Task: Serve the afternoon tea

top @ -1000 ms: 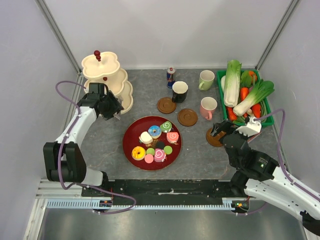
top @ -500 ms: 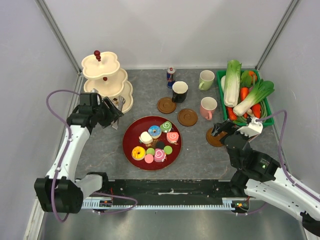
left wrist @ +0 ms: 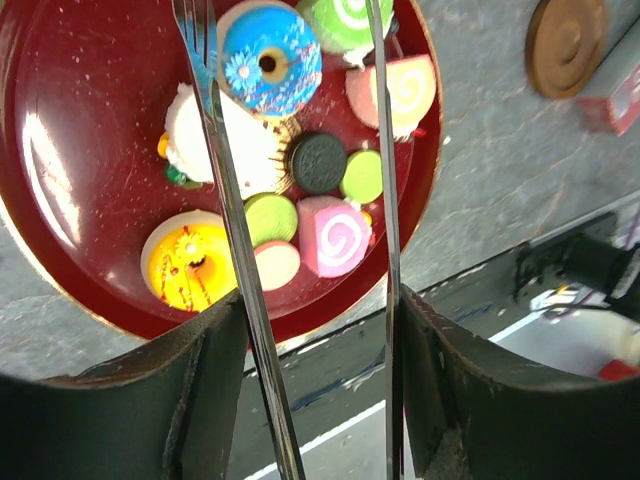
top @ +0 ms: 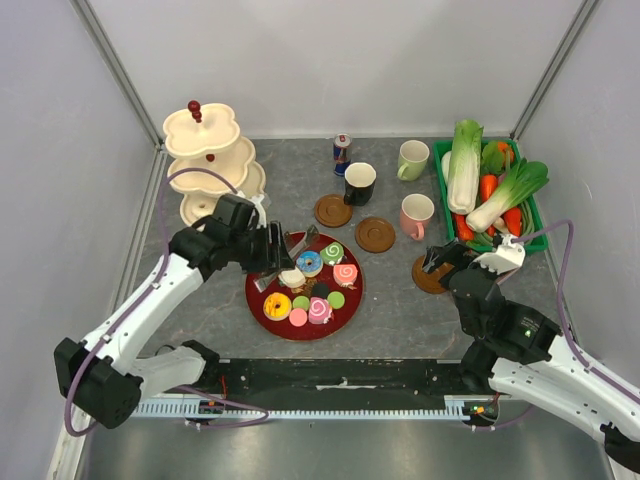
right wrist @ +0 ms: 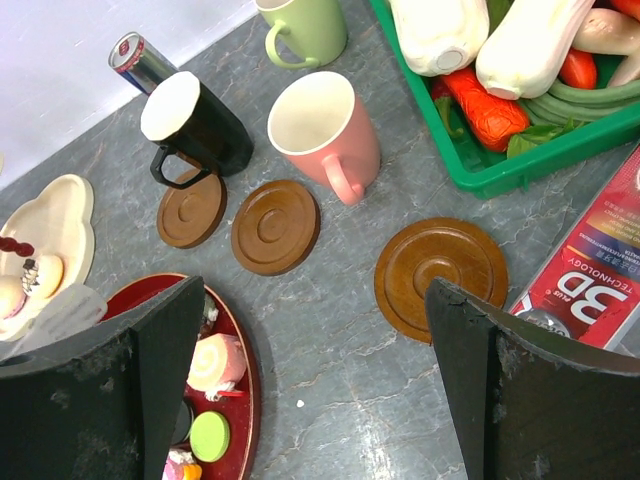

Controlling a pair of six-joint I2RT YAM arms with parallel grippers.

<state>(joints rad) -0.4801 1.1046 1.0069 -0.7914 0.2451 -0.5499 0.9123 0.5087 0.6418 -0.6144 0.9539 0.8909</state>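
Observation:
Toy pastries lie on a red plate [top: 350, 300]: a blue donut [top: 309, 263], a yellow donut [top: 277, 306], swirl rolls and macarons. My left gripper [top: 272, 255] is part open around metal tongs [top: 306, 238] and holds them over the plate's left half. In the left wrist view the tongs [left wrist: 228, 200] are spread apart over the blue donut [left wrist: 270, 60] and the white pastry, between my fingers [left wrist: 320, 310]. The black mug [top: 359, 183], the pale green mug [top: 412, 160] and the pink mug [top: 416, 215] stand at the back. My right gripper [top: 440, 260] is open and empty above a wooden coaster [right wrist: 440, 275].
A cream tiered stand [top: 205, 150] is at the back left. Two more coasters [top: 333, 210] [top: 375, 234] lie by the mugs. A drink can [top: 342, 153] stands behind the black mug. A green crate of toy vegetables [top: 490, 190] fills the back right. A red box [right wrist: 600, 260] lies beside the right coaster.
My left arm has swung from the tiered stand to the right, carrying the tongs over the red plate. The right arm has not moved.

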